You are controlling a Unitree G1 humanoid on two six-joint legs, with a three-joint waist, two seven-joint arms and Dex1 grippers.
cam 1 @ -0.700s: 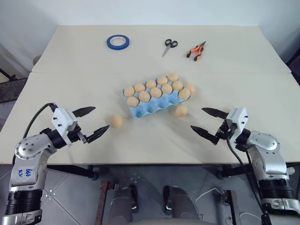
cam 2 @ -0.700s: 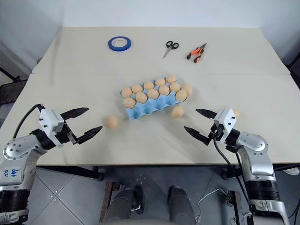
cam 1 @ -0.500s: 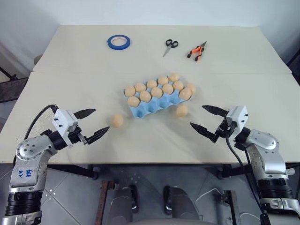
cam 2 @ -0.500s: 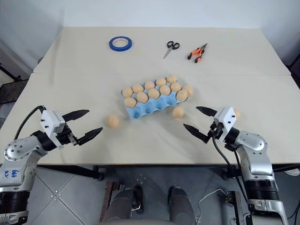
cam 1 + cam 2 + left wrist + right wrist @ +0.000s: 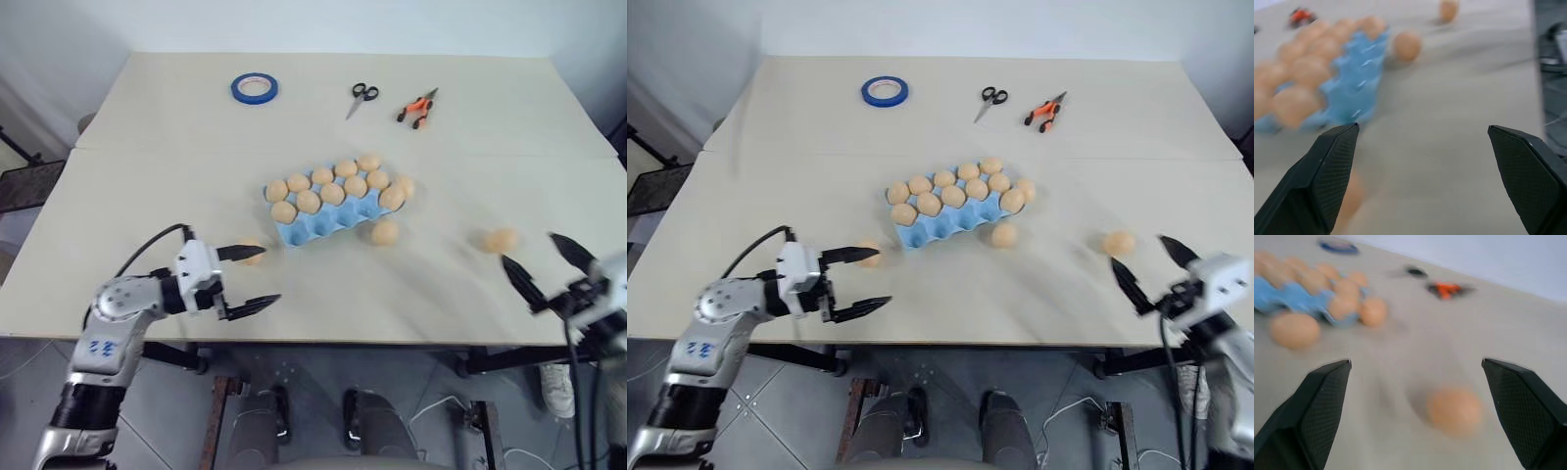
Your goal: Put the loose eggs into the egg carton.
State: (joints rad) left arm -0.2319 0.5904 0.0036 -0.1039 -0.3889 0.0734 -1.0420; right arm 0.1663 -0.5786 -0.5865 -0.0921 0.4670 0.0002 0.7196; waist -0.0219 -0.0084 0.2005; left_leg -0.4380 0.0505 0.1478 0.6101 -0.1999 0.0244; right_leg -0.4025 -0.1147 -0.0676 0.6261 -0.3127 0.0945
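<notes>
While the egg carton (image 5: pixel 338 208) sits mid-table with eggs filling its far cups, we see four loose eggs on the table (image 5: pixel 157 186). One egg (image 5: pixel 253 253) lies near the carton's left end, just beside the upper finger of the left gripper (image 5: pixel 248 277), whose fingers are spread wide and hold nothing. A second egg (image 5: pixel 385 232) rests against the carton's front right. A third egg (image 5: pixel 502 240) lies just ahead of the right gripper (image 5: pixel 547 266), also spread wide and empty.
</notes>
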